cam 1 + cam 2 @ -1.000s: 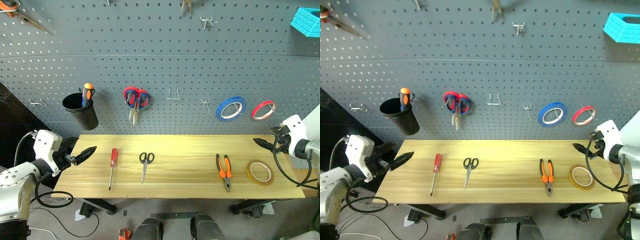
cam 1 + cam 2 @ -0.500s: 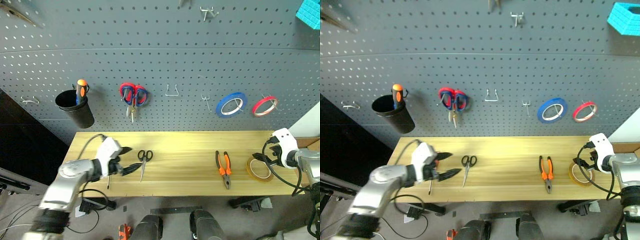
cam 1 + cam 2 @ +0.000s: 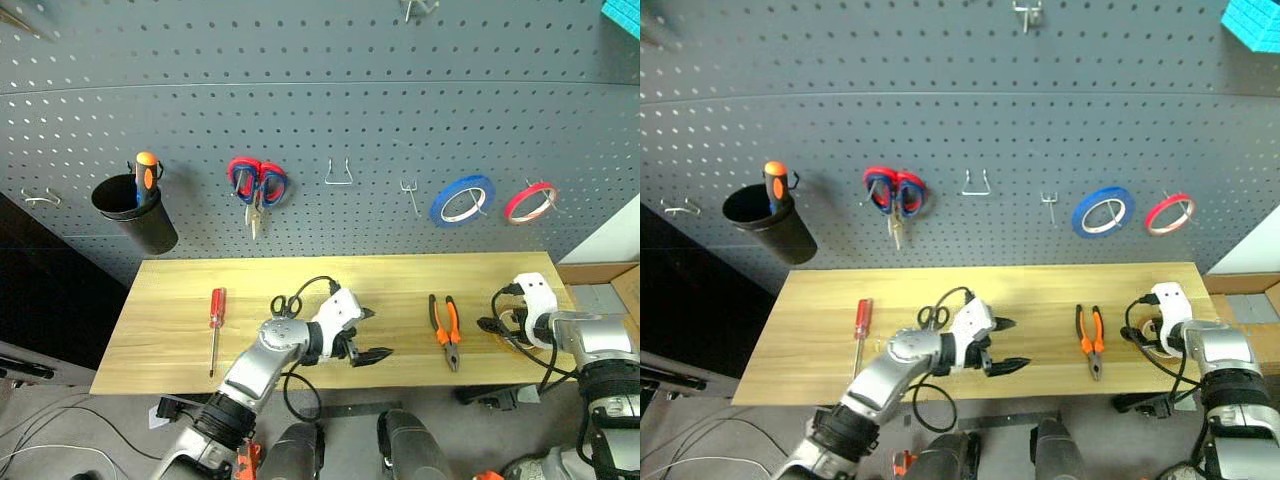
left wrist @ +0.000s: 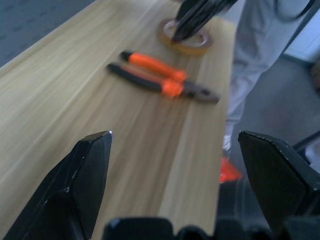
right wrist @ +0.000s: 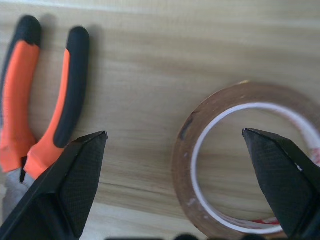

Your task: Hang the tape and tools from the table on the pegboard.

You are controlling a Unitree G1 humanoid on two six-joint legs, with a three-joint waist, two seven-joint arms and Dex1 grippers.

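Tape [image 5: 235,165]: yellow-tan ring, flat on table [image 3: 170,345], near the right end about midway between back and front edges, partly hidden in head views behind right gripper [image 5: 180,175]. Right gripper: fingers spread wide, poised over the ring's left rim, holding nothing; one fingertip [image 5: 75,175] beside the pliers' handles, the other over the ring's right side.

Pliers [image 3: 447,328]: orange-and-black handles, flat on table, jaws toward front edge, just beside tape at its 9 o'clock.

Left gripper [image 3: 367,336]: fingers spread wide, empty, low over table's front middle, pointing toward pliers at its 3 o'clock, apart from them.

Black-handled scissors [image 3: 286,303]: flat on table, loops visible at 10 o'clock from left gripper, blades hidden behind the left arm.

Red-handled screwdriver [image 3: 215,322]: flat on table, left portion, tip toward front edge, well apart from scissors at their 9 o'clock.

Pegboard [image 3: 320,120]: dark grey, behind table. Hung on it, left to right: black cup [image 3: 133,212] with orange-and-black screwdriver [image 3: 146,175]; red-and-blue scissors [image 3: 256,187]; bare metal hook [image 3: 339,174]; second bare hook [image 3: 409,192]; blue roll [image 3: 462,199]; red roll [image 3: 529,201].
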